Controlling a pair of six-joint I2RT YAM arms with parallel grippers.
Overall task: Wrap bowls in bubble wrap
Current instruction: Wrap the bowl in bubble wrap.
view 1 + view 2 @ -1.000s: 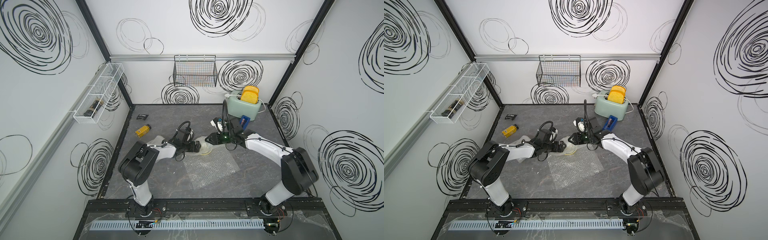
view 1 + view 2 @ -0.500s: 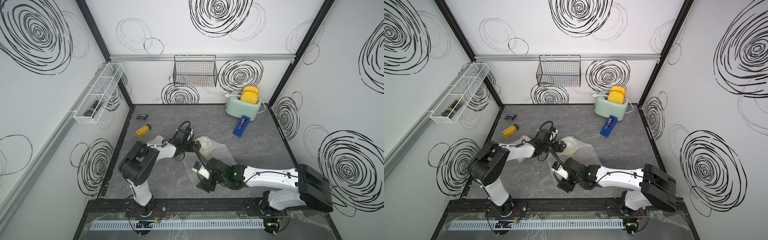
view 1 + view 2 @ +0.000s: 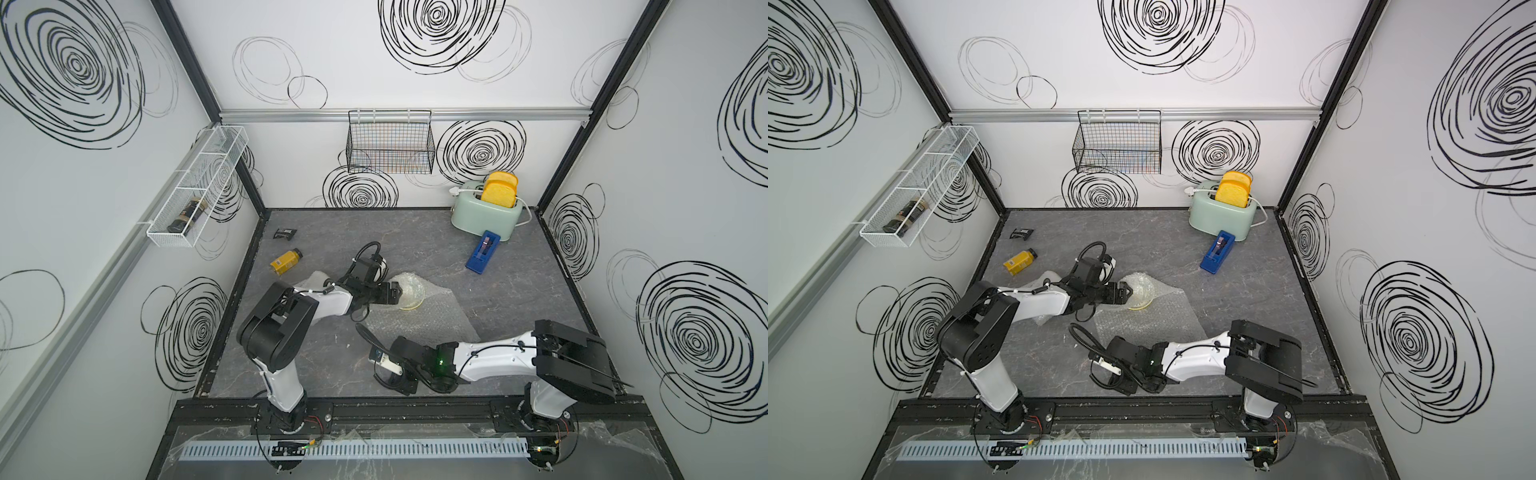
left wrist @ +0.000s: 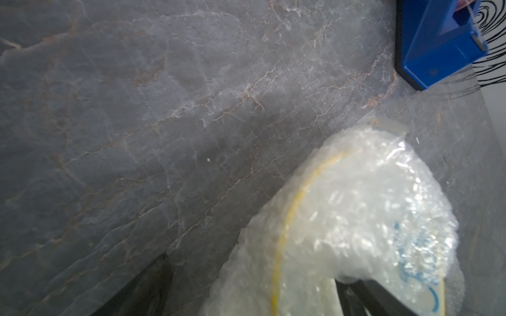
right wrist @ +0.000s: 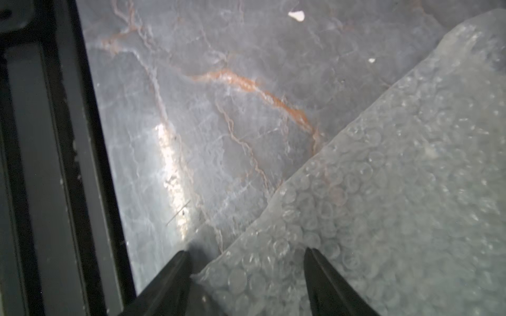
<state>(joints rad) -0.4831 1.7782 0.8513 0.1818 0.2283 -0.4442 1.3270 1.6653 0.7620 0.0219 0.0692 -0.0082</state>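
A pale bowl (image 3: pixel 410 296) with a thin yellow rim line and blue marks lies on the bubble wrap (image 3: pixel 432 320) in the middle of the table. A flap of the sheet is folded over the bowl (image 4: pixel 356 208). My left gripper (image 3: pixel 397 293) stands open at the bowl's left edge. In the left wrist view one of its fingers (image 4: pixel 156 281) is clear of the wrap and the other sits behind it. Near the front rail my right gripper (image 5: pixel 246 250) is open and low, with a corner of the bubble wrap (image 5: pixel 383 191) between its fingers. More crumpled wrap (image 3: pixel 1045 277) shows by my left forearm.
A mint toaster (image 3: pixel 486 212) stands at the back right, with a blue tape dispenser (image 3: pixel 482 253) in front of it. A yellow bottle (image 3: pixel 284 262) and a black packet (image 3: pixel 284 234) lie at the back left. The black front rail (image 5: pixel 41 164) runs close beside my right gripper.
My right arm has swung from beside the bowl down to the front of the table, and its jaws now stand apart over the sheet's corner. The left arm has stayed put.
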